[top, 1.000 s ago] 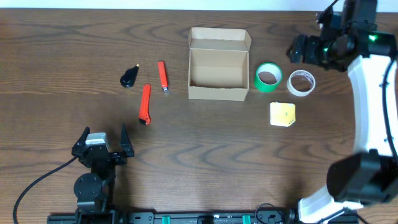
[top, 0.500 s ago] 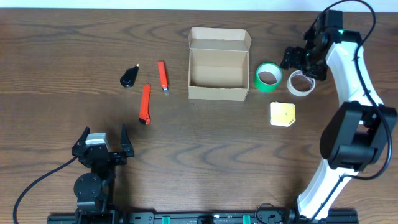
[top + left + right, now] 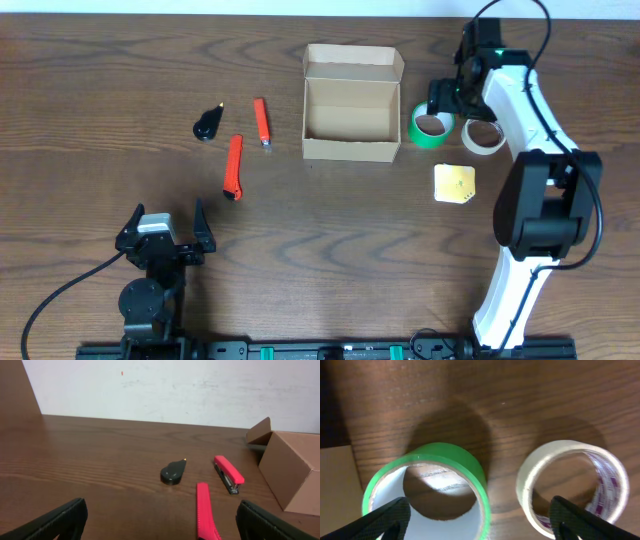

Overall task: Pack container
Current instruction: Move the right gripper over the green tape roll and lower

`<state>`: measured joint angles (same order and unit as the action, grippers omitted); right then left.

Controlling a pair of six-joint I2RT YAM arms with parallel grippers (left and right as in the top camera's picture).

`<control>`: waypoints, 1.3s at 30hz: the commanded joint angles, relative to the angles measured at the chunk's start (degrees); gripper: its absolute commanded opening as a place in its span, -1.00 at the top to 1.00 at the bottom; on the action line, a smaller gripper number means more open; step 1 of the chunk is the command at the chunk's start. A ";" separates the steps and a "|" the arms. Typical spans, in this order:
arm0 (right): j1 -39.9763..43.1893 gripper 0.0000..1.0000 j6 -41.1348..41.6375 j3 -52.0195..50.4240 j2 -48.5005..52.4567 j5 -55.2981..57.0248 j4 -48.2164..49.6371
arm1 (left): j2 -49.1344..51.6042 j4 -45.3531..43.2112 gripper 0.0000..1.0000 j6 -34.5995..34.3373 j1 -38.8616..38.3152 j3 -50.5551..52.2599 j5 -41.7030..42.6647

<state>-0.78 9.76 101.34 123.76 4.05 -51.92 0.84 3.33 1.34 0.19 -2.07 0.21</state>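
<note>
The box [image 3: 351, 120] sits upright at the far middle of the surface [image 3: 330, 240]. Its mouth faces up, the flap is folded back along the far edge, and its long axis runs left to right. Green tape [image 3: 432, 125] lies flat just beside its right wall, with white tape [image 3: 484, 134] next to that. The right end effector [image 3: 443, 100] hangs over the green tape, fingers spread wide and gripping nothing. A stapler [image 3: 262, 122] lies left of the box. The left end effector [image 3: 166, 222] is well apart at the near edge, also open and empty.
</note>
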 commanded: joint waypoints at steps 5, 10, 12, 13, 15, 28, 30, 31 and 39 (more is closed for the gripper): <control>-0.07 -0.69 -0.83 0.87 4.83 2.56 0.26 | -0.48 2.67 -0.91 0.39 -0.15 0.94 -0.79; -0.07 -0.36 -0.85 0.87 6.38 1.70 0.50 | -0.48 2.67 -0.91 0.39 -0.15 0.94 -0.79; -0.15 -0.32 -0.83 0.87 6.82 1.68 0.42 | -0.48 2.67 -0.91 0.37 -0.15 0.94 -0.79; -0.26 -0.31 -0.83 0.87 7.13 1.68 0.39 | -0.48 2.67 -0.91 0.37 -0.15 0.94 -0.79; -0.44 -0.31 -0.83 0.87 7.23 1.70 0.35 | -0.48 2.67 -0.91 0.37 -0.15 0.94 -0.79; -0.44 -0.47 -1.07 2.36 7.04 1.64 -0.74 | -0.48 2.67 -0.91 0.39 -0.15 0.94 -0.79; -0.50 -0.47 -1.07 3.19 7.02 1.27 -1.49 | -0.48 2.67 -0.91 0.39 -0.15 0.94 -0.79; -0.55 -0.47 -1.09 3.58 7.02 0.98 -1.73 | -0.48 2.67 -0.91 0.37 -0.15 0.94 -0.79; -1.73 -0.51 -3.21 8.09 7.02 0.22 -4.39 | -0.48 2.67 -0.91 0.39 -0.15 0.94 -0.79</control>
<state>-1.43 8.27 106.78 130.26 4.67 -55.79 0.84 3.33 1.34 0.19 -2.07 0.21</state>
